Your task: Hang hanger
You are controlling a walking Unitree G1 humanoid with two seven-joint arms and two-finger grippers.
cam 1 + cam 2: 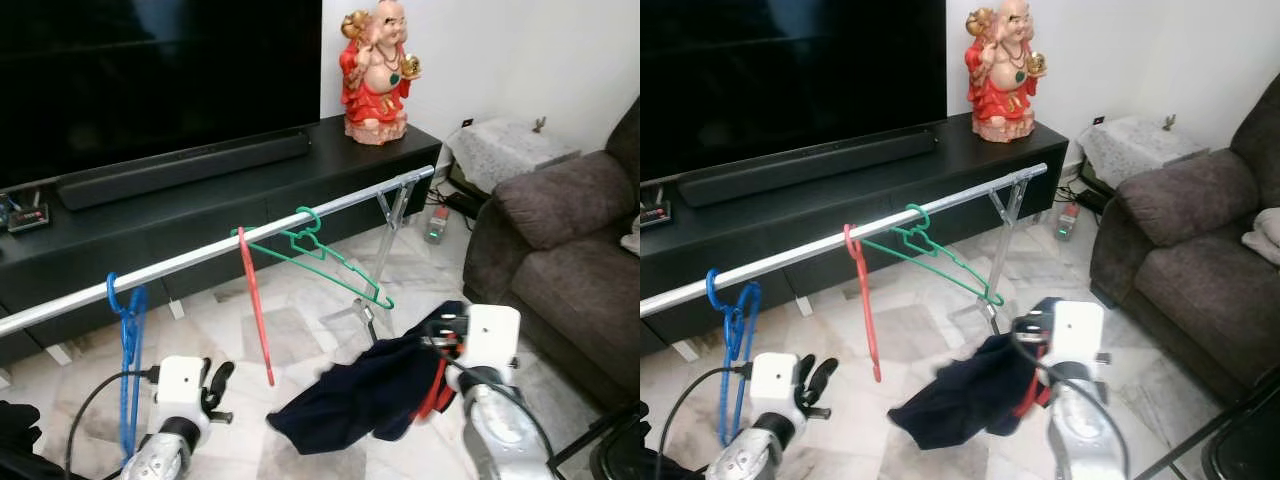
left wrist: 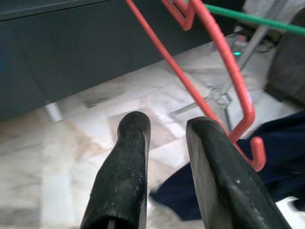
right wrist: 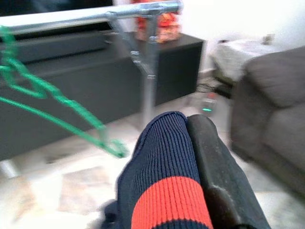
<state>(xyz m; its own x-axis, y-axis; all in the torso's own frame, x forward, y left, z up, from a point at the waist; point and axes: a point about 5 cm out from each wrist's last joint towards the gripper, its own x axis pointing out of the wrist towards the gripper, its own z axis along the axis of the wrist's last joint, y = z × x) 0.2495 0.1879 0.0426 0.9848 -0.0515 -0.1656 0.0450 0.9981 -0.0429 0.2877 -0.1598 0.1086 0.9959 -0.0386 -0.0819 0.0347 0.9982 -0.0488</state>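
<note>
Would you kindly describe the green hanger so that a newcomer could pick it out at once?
A silver rail runs in front of the black TV cabinet. Three hangers hang on it: the blue hanger, then the red hanger, then the green hanger, nearest the rail's stand. It alone is green, and it splays out sideways while the others hang down.

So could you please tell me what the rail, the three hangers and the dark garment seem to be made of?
Rail: bright silver tube, likely metal.
Red hanger, green hanger and blue hanger: thin, evenly coloured and smooth; plastic or coated wire, hard to tell.
Garment in the right hand: ribbed navy knit with a red stripe, so a soft fabric.
</note>
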